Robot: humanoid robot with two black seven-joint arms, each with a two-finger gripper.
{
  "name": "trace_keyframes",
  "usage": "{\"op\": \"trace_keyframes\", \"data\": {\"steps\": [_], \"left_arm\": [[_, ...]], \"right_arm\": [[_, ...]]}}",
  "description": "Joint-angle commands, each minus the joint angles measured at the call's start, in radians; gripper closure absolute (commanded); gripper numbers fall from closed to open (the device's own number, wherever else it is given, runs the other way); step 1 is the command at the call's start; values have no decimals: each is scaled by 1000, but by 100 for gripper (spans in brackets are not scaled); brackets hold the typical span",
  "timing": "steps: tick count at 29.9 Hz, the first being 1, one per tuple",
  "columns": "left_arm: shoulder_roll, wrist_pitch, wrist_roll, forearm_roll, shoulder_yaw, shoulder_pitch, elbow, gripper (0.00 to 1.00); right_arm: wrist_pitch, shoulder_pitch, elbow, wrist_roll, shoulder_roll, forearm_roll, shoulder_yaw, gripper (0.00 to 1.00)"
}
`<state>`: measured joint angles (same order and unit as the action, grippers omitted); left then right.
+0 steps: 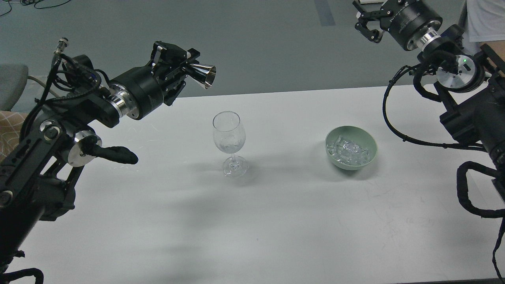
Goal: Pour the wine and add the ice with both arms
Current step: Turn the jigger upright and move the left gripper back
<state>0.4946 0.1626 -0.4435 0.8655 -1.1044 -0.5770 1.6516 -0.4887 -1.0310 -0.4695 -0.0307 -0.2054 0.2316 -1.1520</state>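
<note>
A clear wine glass [229, 136] stands upright in the middle of the white table [276, 221]. A little colourless wine [229, 146] lies in its bowl. My left gripper [185, 71] is shut on a shiny metal jigger [202, 74], held on its side, up and to the left of the glass, mouth pointing right. A pale green bowl [369, 144] to the right holds several clear ice cubes [349, 152]. My right gripper [365, 23] is open and empty, high at the top right, beyond the table's far edge.
A grey chair [12, 85] and a tan checked cushion [8, 134] stand at the left edge. A person in a white shirt [479, 19] is at the top right corner. The grey floor lies beyond the table's far edge.
</note>
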Motion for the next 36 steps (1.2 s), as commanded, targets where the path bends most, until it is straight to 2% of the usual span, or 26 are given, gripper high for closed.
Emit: {"op": "trace_keyframes", "data": {"steps": [1, 3, 7, 10, 11, 13, 19, 21, 23, 26, 29, 31, 36], "left_arm": [[1, 12, -12, 41, 0, -15, 34, 90], [1, 43, -17, 81, 0, -26, 34, 90], [-13, 43, -17, 90, -6, -12, 28, 90], [-54, 40, 9, 67, -31, 19, 25, 89], [-76, 32, 37, 31, -61, 51, 25, 89], [-103, 15, 60, -28, -113, 83, 23, 89], [-234, -41, 72, -272, -299, 186, 20, 89], [-258, -40, 95, -357, -365, 221, 7, 88], [-284, -41, 140, -471, -434, 256, -19, 88], [-297, -43, 160, -551, -456, 272, -58, 88], [-301, -41, 222, -681, -499, 295, -165, 88], [-298, -41, 274, -752, -505, 295, -295, 88], [-294, -32, 296, -809, -506, 286, -490, 88]], "right_arm": [[0, 0, -1, 0, 0, 0, 0, 0], [0, -1, -1, 0, 0, 0, -6, 0], [0, -1, -3, 0, 0, 0, -20, 0], [0, 0, -24, -2, -5, 0, -18, 0], [0, 0, -31, -2, -6, 2, -15, 0], [0, 0, -32, -2, -8, 3, -11, 0], [0, 0, -31, -2, -15, 3, -8, 0], [0, 5, -31, -2, -15, 3, -8, 0], [0, 9, -31, -2, -15, 3, -6, 0], [0, 11, -31, -2, -15, 5, -5, 0], [0, 15, -31, -2, -20, 5, -5, 0], [0, 19, -29, -2, -20, 6, -5, 0], [0, 26, -29, -2, -20, 9, 0, 0]]}}
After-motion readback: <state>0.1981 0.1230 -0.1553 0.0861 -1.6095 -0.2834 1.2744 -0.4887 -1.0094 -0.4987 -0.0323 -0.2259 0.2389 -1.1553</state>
